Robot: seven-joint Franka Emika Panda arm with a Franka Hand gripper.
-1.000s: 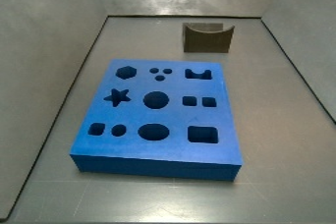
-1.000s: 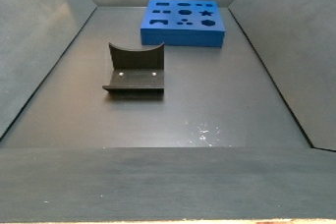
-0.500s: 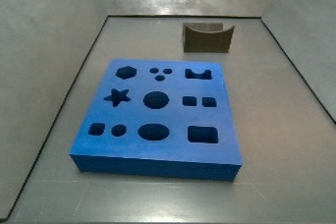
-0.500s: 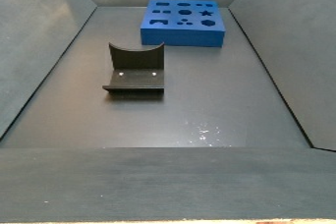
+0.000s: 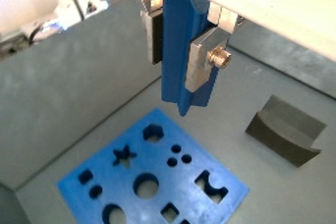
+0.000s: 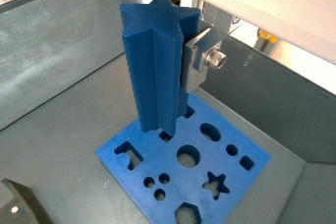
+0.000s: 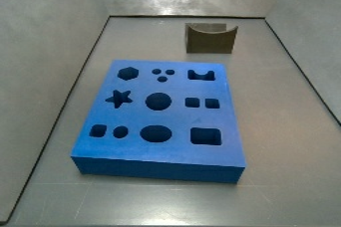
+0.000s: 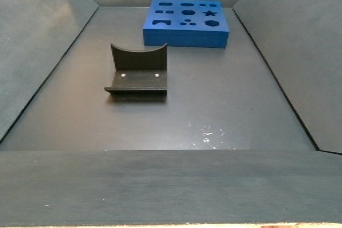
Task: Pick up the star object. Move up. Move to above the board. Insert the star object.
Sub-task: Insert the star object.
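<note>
My gripper (image 5: pixel 179 53) is shut on the star object (image 5: pixel 182 61), a tall blue ridged peg that hangs upright between the silver fingers (image 5: pixel 205 59). It also shows in a wrist view (image 6: pixel 157 71), with its star-shaped end towards the camera and the gripper (image 6: pixel 167 53) closed around it. The peg hangs well above the board (image 5: pixel 149 147), a flat blue slab with cut-out holes, also seen in a wrist view (image 6: pixel 151 159). The board lies on the floor in both side views (image 7: pixel 180 117) (image 8: pixel 187 40). Neither side view shows the gripper or the peg.
The fixture, a dark olive-brown bracket with a curved notch, stands apart from the board (image 7: pixel 209 38) (image 8: pixel 138 72) and shows in both wrist views (image 5: pixel 286 130) (image 6: pixel 16 203). Sloping grey walls enclose the floor on all sides.
</note>
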